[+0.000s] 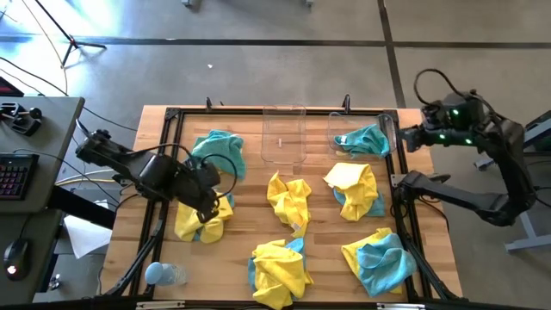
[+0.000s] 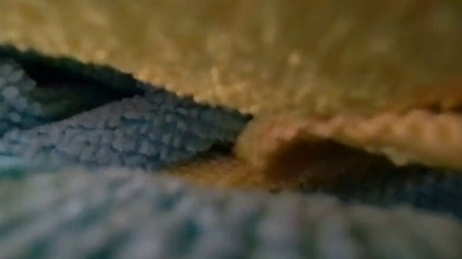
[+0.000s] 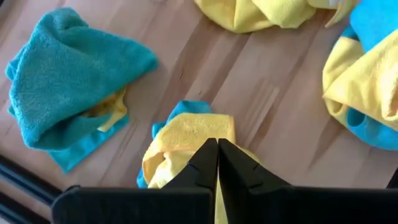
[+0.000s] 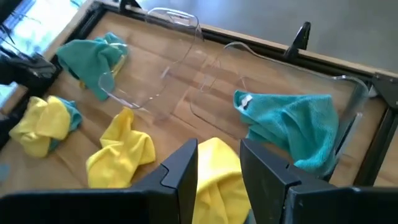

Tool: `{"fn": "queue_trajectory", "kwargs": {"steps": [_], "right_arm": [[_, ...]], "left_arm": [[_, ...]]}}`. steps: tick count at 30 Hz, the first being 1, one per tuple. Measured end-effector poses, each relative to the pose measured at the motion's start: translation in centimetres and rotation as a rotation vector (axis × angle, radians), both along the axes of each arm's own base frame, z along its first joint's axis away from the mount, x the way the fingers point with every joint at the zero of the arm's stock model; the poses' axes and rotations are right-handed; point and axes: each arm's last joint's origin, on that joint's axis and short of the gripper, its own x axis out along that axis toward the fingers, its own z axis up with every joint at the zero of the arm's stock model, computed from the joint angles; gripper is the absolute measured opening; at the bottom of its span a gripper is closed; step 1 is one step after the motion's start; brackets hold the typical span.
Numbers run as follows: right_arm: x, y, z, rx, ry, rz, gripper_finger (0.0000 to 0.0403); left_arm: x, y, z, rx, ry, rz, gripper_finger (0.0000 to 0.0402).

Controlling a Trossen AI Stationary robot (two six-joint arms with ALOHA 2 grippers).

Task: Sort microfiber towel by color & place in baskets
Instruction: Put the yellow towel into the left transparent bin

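Below the parted, empty right tool (image 4: 219,163) a clear plastic basket (image 4: 348,93) holds one teal microfiber towel (image 4: 292,124) — its neighbouring clear basket (image 4: 180,37) holds nothing — while the left tool (image 3: 217,163) hangs shut and empty above a yellow towel (image 3: 186,134).

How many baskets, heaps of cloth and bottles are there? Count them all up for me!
Baskets: 2
Cloth heaps: 7 (6 lie on the wood, and 1 teal heap is in a basket)
Bottle: 1
Total: 10
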Motion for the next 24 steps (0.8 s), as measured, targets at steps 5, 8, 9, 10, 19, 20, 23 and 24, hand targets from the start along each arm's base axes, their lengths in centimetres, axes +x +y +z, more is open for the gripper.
{"fn": "queue_trajectory", "kwargs": {"steps": [5,8,9,10,19,20,23,24], "right_arm": [[-1.7,1.7,0.0,-0.002,-0.077,-0.050,0.0113],[-2.3,2.3,0.0,0.000,-0.106,-0.069,0.0113],[-2.4,2.4,-0.1,0.008,-0.110,-0.072,0.0113],[-2.4,2.4,-0.1,0.016,-0.112,-0.068,0.0113],[-0.7,1.1,-0.1,0.032,-0.155,0.019,0.0113],[-0.2,0.7,-0.4,0.036,-0.175,0.041,0.0113],[1.3,-0.5,-1.7,0.060,-0.218,0.099,0.0113],[1.8,-0.9,-2.4,0.077,-0.226,0.118,0.0113]], "left_arm": [[0.2,0.0,-1.1,0.007,0.040,0.022,0.0001],[0.3,0.2,-2.5,0.019,0.102,0.083,0.0012],[0.3,0.4,-3.1,0.017,0.121,0.101,0.0019],[0.3,0.5,-3.6,0.013,0.143,0.118,0.0027],[0.0,1.7,-7.7,-0.038,0.277,0.218,0.0108],[0.0,1.7,-7.9,-0.041,0.277,0.219,0.0114],[0.1,1.8,-8.6,-0.045,0.274,0.223,0.0124],[0.1,1.8,-8.7,-0.044,0.277,0.224,0.0126]]}}
